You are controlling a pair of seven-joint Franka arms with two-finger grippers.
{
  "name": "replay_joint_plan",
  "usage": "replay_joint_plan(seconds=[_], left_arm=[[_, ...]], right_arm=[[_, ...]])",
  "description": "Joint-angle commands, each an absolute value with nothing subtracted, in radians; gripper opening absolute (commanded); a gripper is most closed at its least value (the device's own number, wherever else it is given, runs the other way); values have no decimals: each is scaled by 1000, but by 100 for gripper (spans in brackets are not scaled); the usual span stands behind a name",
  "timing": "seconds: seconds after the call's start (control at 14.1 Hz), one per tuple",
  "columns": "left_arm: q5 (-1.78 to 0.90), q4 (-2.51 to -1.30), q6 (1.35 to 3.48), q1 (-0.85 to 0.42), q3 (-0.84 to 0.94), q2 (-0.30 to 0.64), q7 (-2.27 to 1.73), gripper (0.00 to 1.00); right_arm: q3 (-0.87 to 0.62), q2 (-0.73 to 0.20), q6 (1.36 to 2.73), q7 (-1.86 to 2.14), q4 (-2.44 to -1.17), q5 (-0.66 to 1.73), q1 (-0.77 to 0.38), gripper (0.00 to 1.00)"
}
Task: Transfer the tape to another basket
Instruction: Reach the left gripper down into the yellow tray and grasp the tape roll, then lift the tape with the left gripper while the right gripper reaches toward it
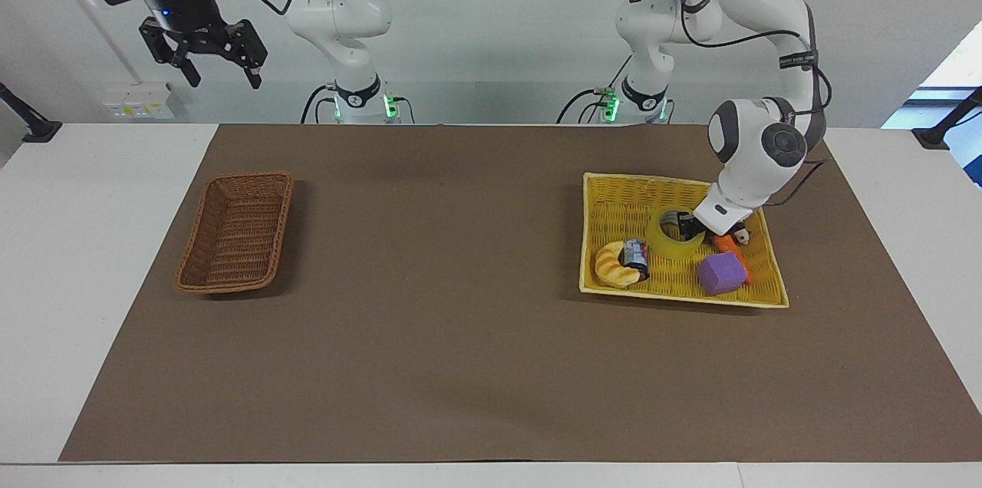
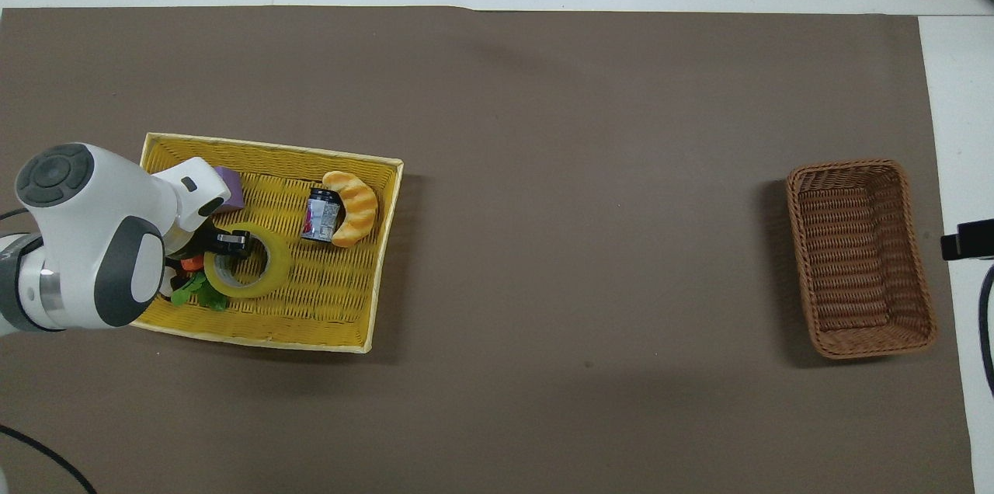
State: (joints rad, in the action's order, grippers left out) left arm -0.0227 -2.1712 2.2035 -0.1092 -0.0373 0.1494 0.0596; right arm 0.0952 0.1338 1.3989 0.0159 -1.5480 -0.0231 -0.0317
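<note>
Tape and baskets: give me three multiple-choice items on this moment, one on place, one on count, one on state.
1. Where is the tape?
A. in the yellow tray
B. in the brown basket
C. on the mat

2. How many things lie in the brown basket?
A. two
B. one
C. none

3. What is the left hand doing?
A. hanging open over the mat
B. shut on the tape's wall
C. holding the purple cube

Key: 1 A, tape sits among the tray's things; 2 C, only bare weave shows; 3 B, one finger is inside the roll.
</note>
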Motion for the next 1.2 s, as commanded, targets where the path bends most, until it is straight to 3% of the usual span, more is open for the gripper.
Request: replay_joint_plan(seconds=[0.0, 0.85, 1.13], left_arm=[[-34, -2152, 2180, -114, -46, 147, 51, 0], [-83, -1657, 1675, -66, -49, 140, 46, 0], [-78, -1612, 1635, -49, -48, 149, 48, 0]], right_arm=[[87, 160, 1391, 6, -1575, -26, -18, 100], [87, 187, 1405, 9, -1643, 15, -28, 100], [83, 178, 1506, -6, -1704, 115, -86, 100]])
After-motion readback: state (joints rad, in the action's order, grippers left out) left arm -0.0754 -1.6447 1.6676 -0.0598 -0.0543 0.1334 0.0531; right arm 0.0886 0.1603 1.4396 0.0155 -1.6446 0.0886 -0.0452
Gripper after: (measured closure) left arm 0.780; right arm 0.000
